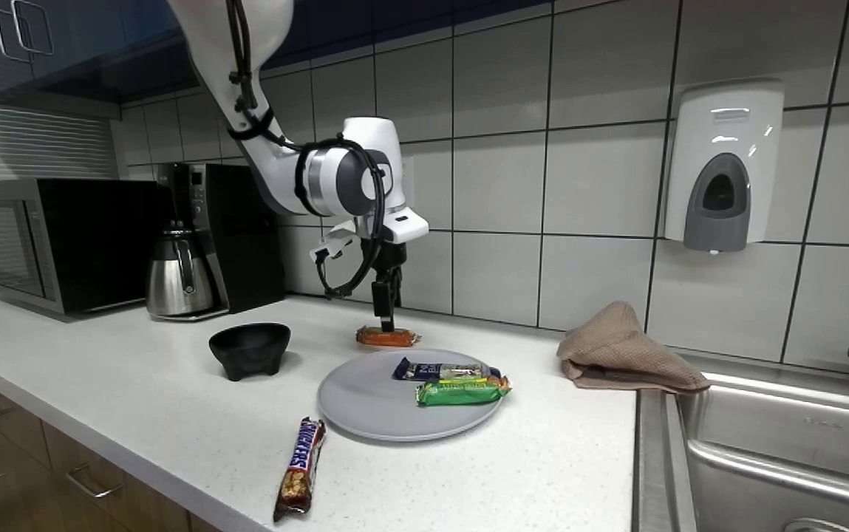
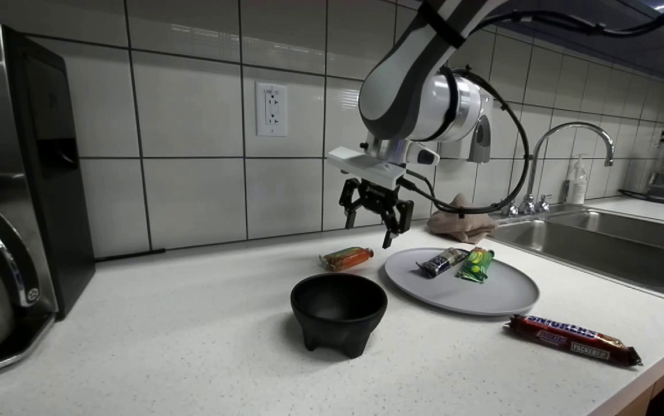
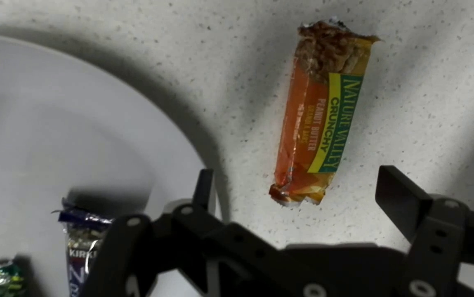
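My gripper is open and empty, with its black fingers wide apart. It also shows in both exterior views, pointing down over the counter. Nearest is an orange Nature Valley bar, lying flat on the counter beside the plate, also in both exterior views. In the wrist view the bar's near end shows between the fingertips, apart from them. The grey plate bears a dark blue bar and a green bar.
A black footed bowl and a Snickers bar are on the counter. A tiled wall stands close behind the gripper. A coffee maker, a brown cloth and a sink flank the area.
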`<state>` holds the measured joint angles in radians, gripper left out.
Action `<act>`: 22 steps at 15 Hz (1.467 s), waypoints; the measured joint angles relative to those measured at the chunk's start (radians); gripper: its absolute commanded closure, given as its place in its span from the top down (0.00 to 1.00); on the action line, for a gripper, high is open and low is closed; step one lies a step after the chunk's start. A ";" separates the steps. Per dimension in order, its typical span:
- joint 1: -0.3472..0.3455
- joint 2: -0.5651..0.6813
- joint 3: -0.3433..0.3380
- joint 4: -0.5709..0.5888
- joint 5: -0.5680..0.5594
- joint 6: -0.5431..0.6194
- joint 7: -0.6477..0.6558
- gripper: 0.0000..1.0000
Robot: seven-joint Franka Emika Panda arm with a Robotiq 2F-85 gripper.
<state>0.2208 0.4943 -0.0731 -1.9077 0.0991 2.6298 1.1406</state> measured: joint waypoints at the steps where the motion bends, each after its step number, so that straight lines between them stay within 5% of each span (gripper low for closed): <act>1: 0.007 0.013 -0.001 0.019 -0.001 -0.010 0.012 1.00; 22: 0.036 0.172 -0.003 0.271 -0.013 -0.215 0.109 1.00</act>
<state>0.2569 0.6661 -0.0757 -1.6369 0.0864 2.4151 1.2492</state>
